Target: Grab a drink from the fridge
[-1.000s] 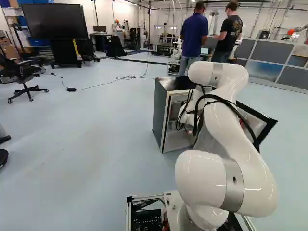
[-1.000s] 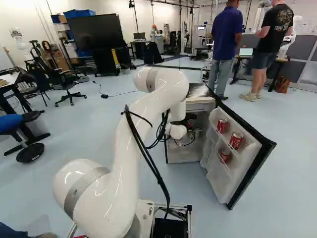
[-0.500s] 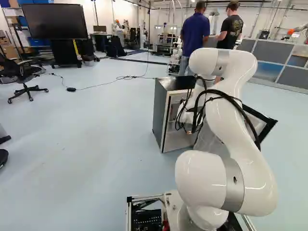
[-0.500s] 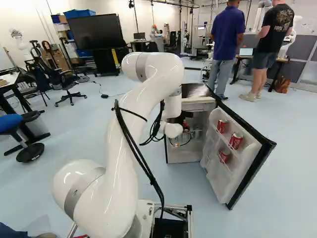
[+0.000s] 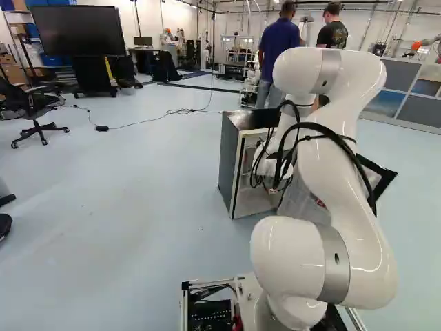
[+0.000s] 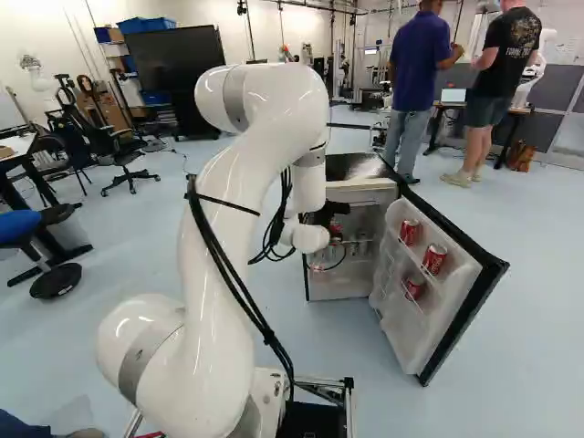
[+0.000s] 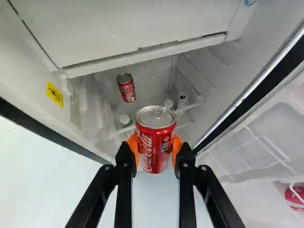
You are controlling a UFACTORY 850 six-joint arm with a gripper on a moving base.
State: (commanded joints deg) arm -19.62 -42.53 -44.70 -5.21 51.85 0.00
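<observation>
At the open front of the small fridge point(image 5: 231, 162), my black gripper point(image 6: 323, 215) is partly hidden by the arm in the right base view. A red drink can point(image 7: 156, 137) stands nearly upright between both orange pads, and the gripper point(image 7: 155, 148) is shut on it. Behind and beyond it, a second red can point(image 7: 127, 88) remains inside the fridge, with some clear bottles point(image 7: 182, 99) near it. The open door point(image 6: 467, 310) carries several more red cans point(image 6: 435, 259).
The fridge's side wall point(image 7: 35, 78) and the door's inner shelves point(image 7: 266, 142) flank the gripper. An inner compartment point(image 7: 142, 28) lies above the cans. Black cables point(image 6: 233, 274) hang along the arm. Another robot point(image 6: 36, 75) stands far back.
The arm has risen at its elbow and drawn back toward the base, carrying the gripper slightly left across the fridge opening in the right base view. Fridge, door and base have stayed put.
</observation>
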